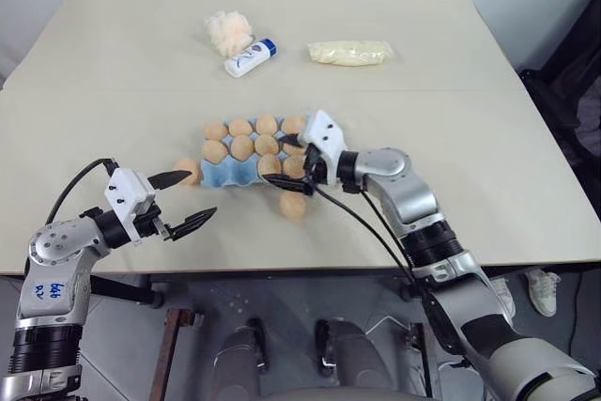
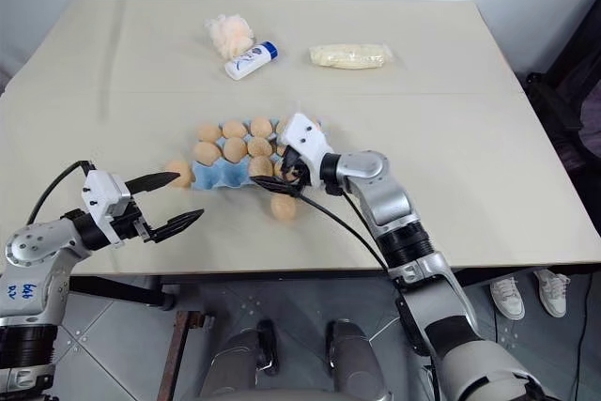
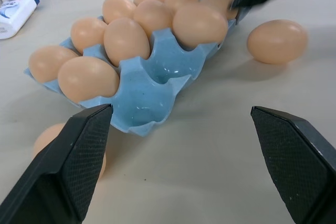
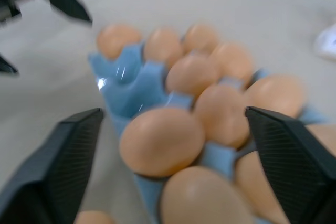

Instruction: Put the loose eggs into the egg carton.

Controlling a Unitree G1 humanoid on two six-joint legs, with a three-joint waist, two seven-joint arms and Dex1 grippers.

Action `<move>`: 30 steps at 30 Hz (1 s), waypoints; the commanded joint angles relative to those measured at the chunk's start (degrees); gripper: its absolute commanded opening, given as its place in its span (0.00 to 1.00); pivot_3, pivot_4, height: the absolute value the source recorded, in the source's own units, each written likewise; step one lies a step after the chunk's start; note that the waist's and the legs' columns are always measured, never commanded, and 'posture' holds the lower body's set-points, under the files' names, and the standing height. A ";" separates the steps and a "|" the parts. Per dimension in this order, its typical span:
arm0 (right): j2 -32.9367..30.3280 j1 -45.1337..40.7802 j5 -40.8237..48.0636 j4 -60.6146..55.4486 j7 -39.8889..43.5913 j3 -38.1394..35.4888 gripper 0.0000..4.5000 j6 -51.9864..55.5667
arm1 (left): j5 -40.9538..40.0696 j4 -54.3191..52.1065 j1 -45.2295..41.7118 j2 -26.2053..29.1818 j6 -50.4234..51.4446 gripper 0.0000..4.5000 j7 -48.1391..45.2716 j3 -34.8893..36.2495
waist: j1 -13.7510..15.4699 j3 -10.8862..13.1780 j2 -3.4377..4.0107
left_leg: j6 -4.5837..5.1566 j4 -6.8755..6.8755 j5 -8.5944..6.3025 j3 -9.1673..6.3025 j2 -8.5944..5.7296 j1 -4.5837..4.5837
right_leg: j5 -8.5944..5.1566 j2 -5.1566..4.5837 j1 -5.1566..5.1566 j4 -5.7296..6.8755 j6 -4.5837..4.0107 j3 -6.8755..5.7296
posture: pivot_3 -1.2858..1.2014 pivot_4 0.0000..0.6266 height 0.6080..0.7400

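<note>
Both my grippers, left gripper (image 1: 183, 202) and right gripper (image 4: 173, 145), hang spread; I should retreat gently above the egg carton (image 3: 152, 85), then fetch loose eggs (image 1: 293, 205).

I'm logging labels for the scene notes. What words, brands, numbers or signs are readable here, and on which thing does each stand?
No text here reads with certainty.
The white bottle with a blue cap carries blue print, too small to read.
The egg carton, the eggs and the pale yellow bag show no lettering.
</note>
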 commanded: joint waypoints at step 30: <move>-18.88 24.10 11.35 -24.82 8.05 -5.06 0.99 0.22 | 1.89 9.12 -10.97 -0.19 -5.78 1.00 -9.43 -8.52 | 1.55 -0.04 -0.06 | 0.05 0.37 -0.03 -0.08 0.10 0.07 | 0.07 0.11 0.19 -0.06 -0.10 -0.02 | 0.52 0.24 1.00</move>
